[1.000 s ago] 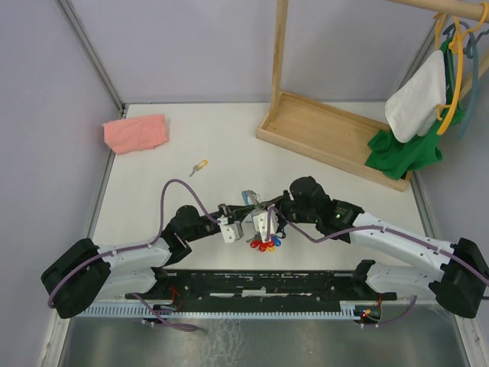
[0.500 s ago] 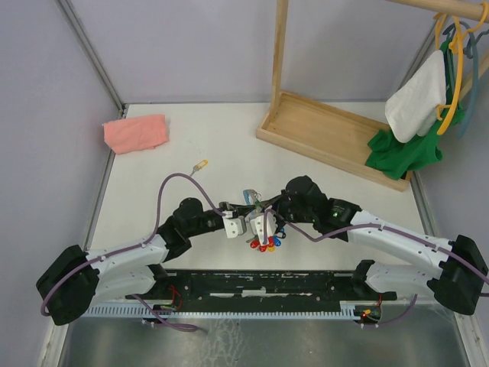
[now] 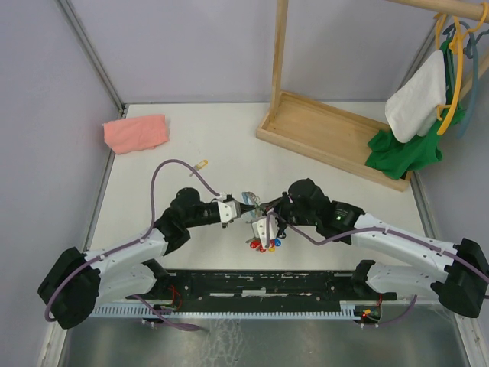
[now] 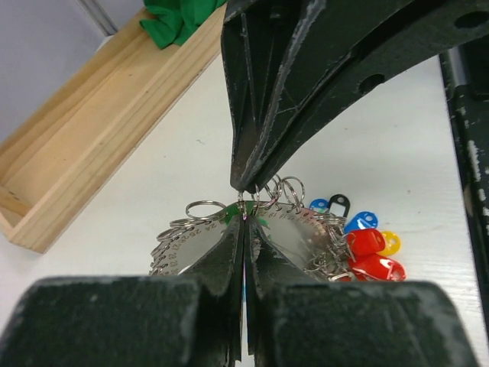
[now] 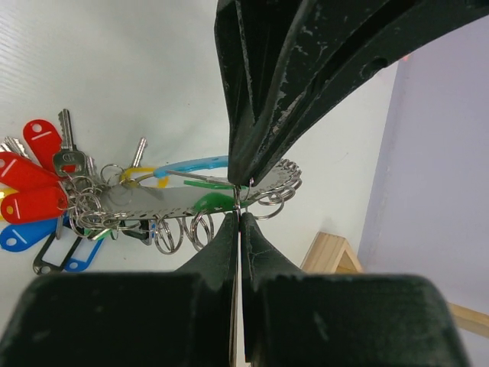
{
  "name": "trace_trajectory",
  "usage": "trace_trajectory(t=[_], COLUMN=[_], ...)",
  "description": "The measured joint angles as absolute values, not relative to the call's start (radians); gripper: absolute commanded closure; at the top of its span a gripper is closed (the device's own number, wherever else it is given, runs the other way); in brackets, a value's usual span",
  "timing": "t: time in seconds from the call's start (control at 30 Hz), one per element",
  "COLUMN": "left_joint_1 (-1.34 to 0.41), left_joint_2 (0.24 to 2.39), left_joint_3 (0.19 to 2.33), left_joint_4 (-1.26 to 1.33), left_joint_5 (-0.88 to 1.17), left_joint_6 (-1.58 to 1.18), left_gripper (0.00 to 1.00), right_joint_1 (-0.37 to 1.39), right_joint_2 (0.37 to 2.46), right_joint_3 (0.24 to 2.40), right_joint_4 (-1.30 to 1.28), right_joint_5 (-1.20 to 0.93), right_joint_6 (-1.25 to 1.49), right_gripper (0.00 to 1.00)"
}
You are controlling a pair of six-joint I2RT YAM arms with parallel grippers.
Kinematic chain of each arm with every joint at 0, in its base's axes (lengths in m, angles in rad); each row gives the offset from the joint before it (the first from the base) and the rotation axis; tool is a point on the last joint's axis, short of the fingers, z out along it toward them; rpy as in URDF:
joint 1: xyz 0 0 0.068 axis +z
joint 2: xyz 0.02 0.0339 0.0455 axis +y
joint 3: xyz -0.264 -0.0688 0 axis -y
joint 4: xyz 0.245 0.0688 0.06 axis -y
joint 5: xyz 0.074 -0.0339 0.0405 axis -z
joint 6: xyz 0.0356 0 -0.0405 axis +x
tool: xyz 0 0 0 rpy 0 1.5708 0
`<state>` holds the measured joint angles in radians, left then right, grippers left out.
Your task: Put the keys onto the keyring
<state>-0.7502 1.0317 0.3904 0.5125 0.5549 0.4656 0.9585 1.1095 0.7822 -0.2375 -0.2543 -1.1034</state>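
2 end effectors, L (image 4: 243, 200) & R (image 5: 238, 200), pinch keyring (image 5: 164, 201) btwn them.

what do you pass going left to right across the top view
pink cloth → yellow-headed key → left gripper → keyring bunch → wooden rack base → green cloth

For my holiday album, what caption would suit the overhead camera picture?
The left tool and right tool both pinch a thin metal keyring crowded with coloured-head keys; a small tan-headed key lies apart.

Overhead rear view downward; wrist views close along jaws; keyring (image 5: 176, 202) common to all
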Motion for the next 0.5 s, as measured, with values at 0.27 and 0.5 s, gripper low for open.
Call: trace_trajectory(t=[0.27, 0.5], left_joint_1=[-0.656, -0.622], left_joint_2=[1.081, 1.104], left_joint_3=[0.385, 0.364], left_joint_4=[0.587, 0.672], left_joint_5=[0.703, 0.747], left_joint_6=[0.289, 0.172], left_gripper=[0.97, 0.95], right_joint_1=[0.961, 0.923], right_joint_2=[1.061, 1.024], right_joint_3=[0.728, 0.661], right_joint_4=[-0.156, -0.028], right_joint_5=[-0.287, -0.346], right_joint_6=[-0.994, -0.854], right_gripper=[0.99, 0.99])
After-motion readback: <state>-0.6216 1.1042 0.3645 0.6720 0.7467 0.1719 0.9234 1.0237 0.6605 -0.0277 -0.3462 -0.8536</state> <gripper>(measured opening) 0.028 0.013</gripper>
